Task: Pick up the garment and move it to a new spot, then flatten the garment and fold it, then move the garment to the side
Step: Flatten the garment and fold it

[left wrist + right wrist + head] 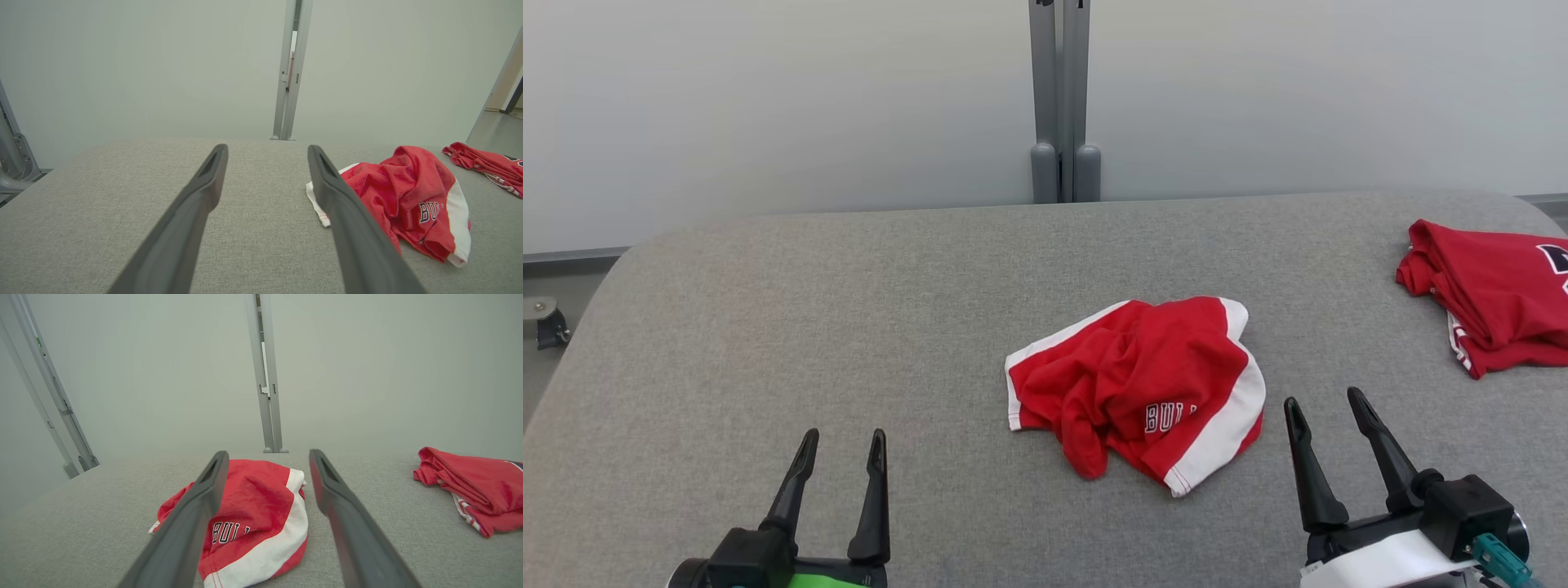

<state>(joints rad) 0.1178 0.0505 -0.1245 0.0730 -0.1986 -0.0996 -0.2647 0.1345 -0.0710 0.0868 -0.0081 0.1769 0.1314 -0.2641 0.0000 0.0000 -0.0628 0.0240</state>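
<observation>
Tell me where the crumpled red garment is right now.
In the head view the crumpled red garment lies near the middle of the grey table, ahead and left of the right pincer; a second red garment sits at the far right.

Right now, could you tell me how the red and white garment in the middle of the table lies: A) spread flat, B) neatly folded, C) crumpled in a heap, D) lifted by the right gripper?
C: the garment lies bunched and wrinkled on the grey table.

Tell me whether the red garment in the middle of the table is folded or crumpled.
Crumpled. The red garment lies in a bunched heap on the grey table, its fabric creased, its white trim curling and its lettering partly hidden.
</observation>
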